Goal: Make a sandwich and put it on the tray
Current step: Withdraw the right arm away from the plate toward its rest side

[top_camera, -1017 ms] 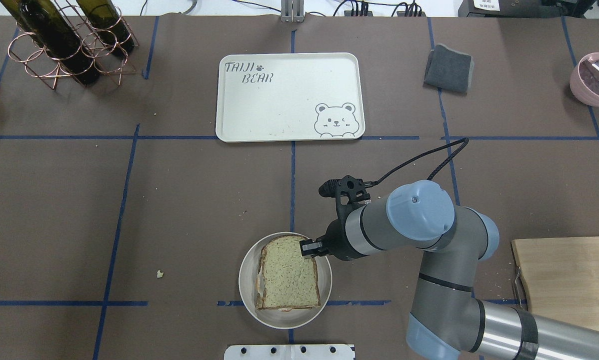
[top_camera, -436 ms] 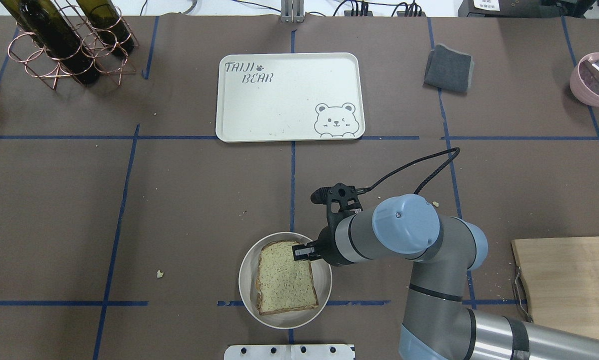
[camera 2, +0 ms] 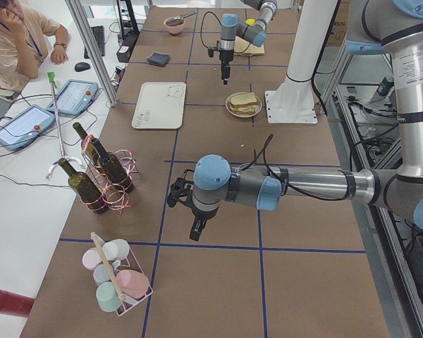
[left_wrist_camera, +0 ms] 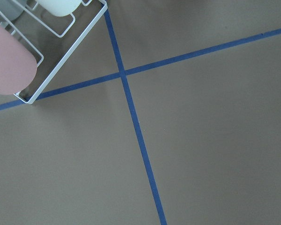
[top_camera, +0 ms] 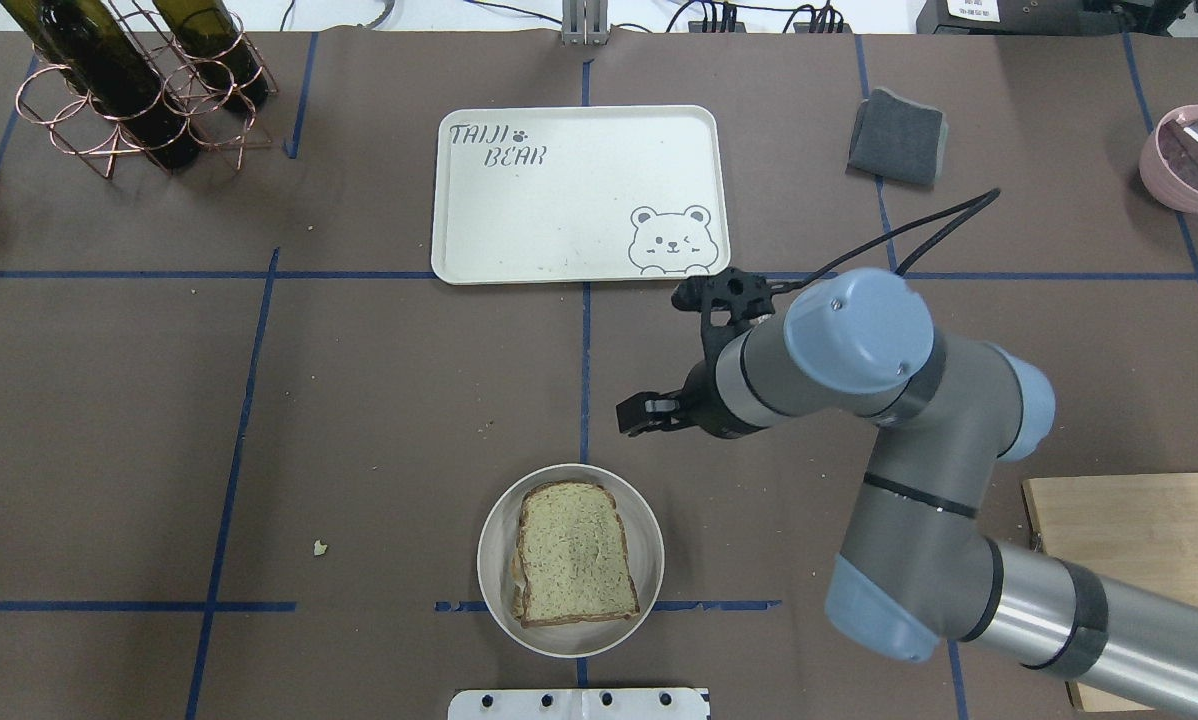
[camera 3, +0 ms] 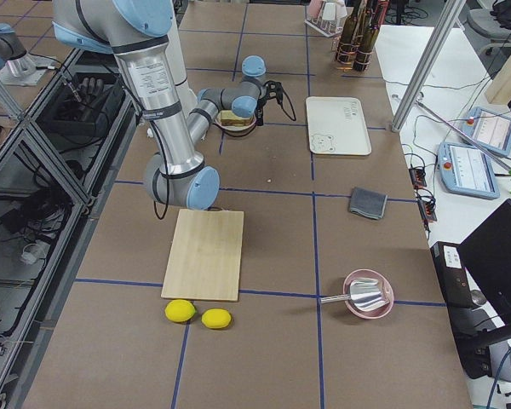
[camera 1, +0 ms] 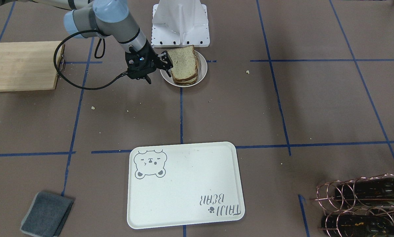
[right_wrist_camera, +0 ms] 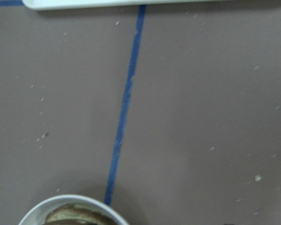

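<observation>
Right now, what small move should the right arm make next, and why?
Probably lower the right gripper to the edge of the sandwich and grasp it: it sits in the white dish, the tray holds nothing, and the gripper hovers empty between them.

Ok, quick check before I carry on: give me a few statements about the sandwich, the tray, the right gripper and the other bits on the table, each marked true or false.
1. The sandwich lies on the tray. False: it lies in the round white dish, apart from the tray.
2. The right gripper holds nothing and is clear of the sandwich. True.
3. The grey cloth lies on the tray. False: it lies on the table, off the tray's side toward the robot's right.
4. Two lemons lie on the table beside the wooden cutting board, not on it. True.
</observation>
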